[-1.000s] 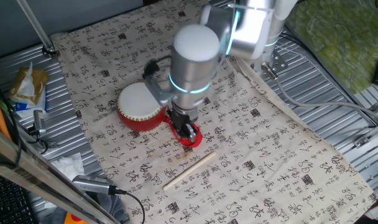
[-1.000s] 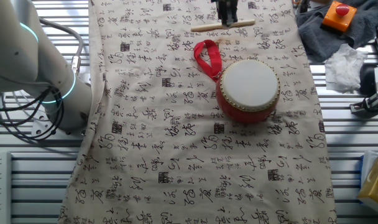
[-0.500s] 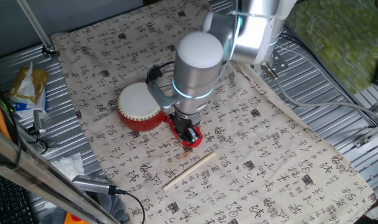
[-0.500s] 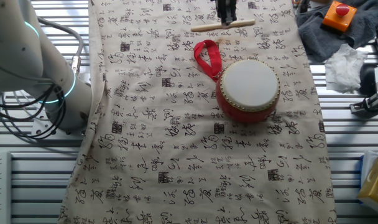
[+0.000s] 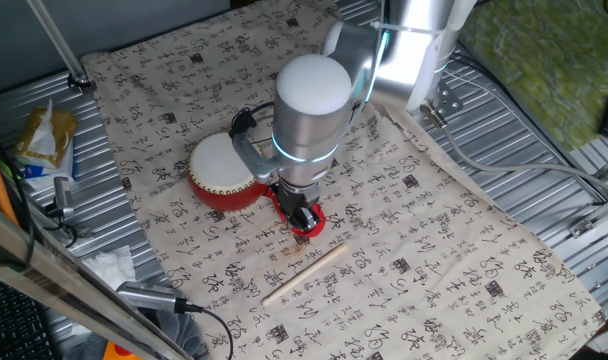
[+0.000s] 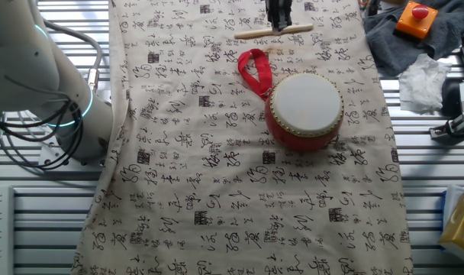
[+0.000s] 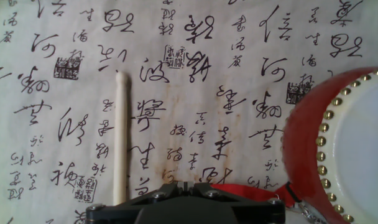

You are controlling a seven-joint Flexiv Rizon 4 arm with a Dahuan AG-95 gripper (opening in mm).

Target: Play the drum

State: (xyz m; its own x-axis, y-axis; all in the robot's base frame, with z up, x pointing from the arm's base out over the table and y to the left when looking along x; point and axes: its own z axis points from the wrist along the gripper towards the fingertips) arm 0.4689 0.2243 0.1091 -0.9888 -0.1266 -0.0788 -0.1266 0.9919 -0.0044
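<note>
The drum (image 5: 224,170) is small and round, with a red body and a white skin, and it stands on the calligraphy cloth (image 5: 444,250). It also shows in the other fixed view (image 6: 304,109) and at the right edge of the hand view (image 7: 350,143), gold studs along its rim. Its red ribbon loop (image 6: 255,70) lies beside it. My gripper (image 5: 302,215) hovers low over the ribbon, between the drum and the thin wooden stick (image 5: 304,273). The fingers (image 7: 184,185) are shut with nothing between them. The stick (image 7: 120,137) lies just in front of them.
A tissue pack (image 5: 44,135) and crumpled tissue (image 5: 109,265) lie off the cloth's left side, with a cable (image 5: 164,298) near the front. An orange box with a red button (image 6: 415,17) sits on dark cloth. Ribbed metal table (image 5: 544,150) surrounds the cloth.
The arm's upper body swayed slightly right and back left. The gripper dipped a little and has stayed over the ribbon; drum and stick have not moved.
</note>
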